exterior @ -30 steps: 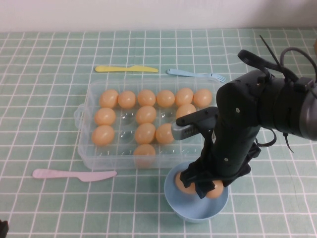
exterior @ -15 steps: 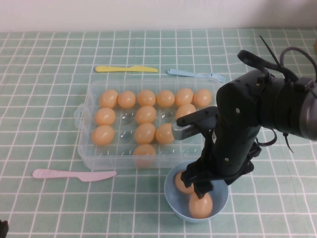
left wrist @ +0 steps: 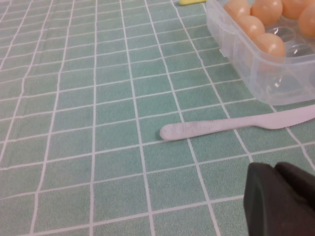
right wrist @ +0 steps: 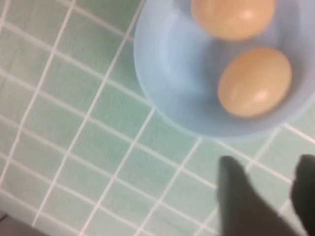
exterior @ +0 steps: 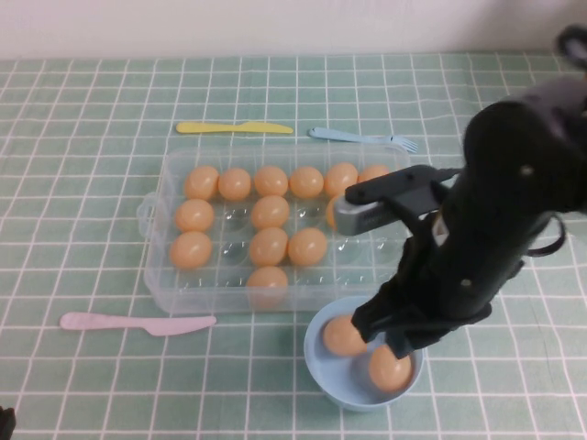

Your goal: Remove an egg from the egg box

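The clear plastic egg box (exterior: 165, 266) sits mid-table with about a dozen tan-orange eggs in its wells, such as one egg (exterior: 269, 246). My right gripper (exterior: 401, 345) hangs just above a light-blue bowl (exterior: 316, 362) in front of the box. It is open and empty. In the right wrist view its fingers (right wrist: 241, 196) stand apart over the cloth beside the bowl (right wrist: 172, 59), which holds two eggs (right wrist: 254, 81). My left gripper (left wrist: 280, 201) is shut and empty, low over the cloth, left of the box (left wrist: 246, 64).
A pink plastic knife (exterior: 138, 323) lies in front of the box's left end and shows in the left wrist view (left wrist: 236, 125). A yellow knife (exterior: 234, 127) and a blue fork (exterior: 362, 137) lie behind the box. Green checked cloth covers the table.
An egg has dropped from my right gripper into the bowl and settled beside the other. The right arm has risen and shifted right. The left arm has not moved.
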Tool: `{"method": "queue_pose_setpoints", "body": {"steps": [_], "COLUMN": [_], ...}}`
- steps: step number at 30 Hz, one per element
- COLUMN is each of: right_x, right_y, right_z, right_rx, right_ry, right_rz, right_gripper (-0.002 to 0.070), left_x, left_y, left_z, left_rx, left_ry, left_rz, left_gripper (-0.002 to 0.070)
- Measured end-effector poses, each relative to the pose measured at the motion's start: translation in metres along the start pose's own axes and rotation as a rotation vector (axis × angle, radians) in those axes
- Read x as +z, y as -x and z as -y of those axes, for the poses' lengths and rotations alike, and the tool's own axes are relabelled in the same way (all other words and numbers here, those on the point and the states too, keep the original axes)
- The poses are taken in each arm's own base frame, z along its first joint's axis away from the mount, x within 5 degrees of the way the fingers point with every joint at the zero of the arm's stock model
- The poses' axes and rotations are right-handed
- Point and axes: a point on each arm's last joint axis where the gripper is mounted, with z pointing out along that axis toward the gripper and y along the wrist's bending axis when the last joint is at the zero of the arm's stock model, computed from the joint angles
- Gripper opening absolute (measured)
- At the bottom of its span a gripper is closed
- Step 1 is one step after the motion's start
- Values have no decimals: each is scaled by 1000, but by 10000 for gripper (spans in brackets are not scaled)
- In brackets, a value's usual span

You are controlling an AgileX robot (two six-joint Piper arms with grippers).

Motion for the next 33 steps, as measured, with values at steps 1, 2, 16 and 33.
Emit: {"method": "queue_pose_setpoints", "body": {"steps": [1,2,16,33], "right_x": [-8,-15,-80,-35], "right_y": [-4,-8,-81,-147], "right_z": [0,0,12,46], "right_rx": [-1,-3,-101,-133], "right_ry": [4,8,47,-5], "right_rz": [4,15,184,354], "right_gripper": [211,167,-15,-16], "left_x": [0,0,0,0], "left_y": [0,0,0,0], "left_z": [0,0,0,0], "left_rx": [0,0,0,0], "left_ry": [0,0,0,0], "left_rz": [0,0,0,0], "left_gripper": [-4,-5,-5,-5]}}
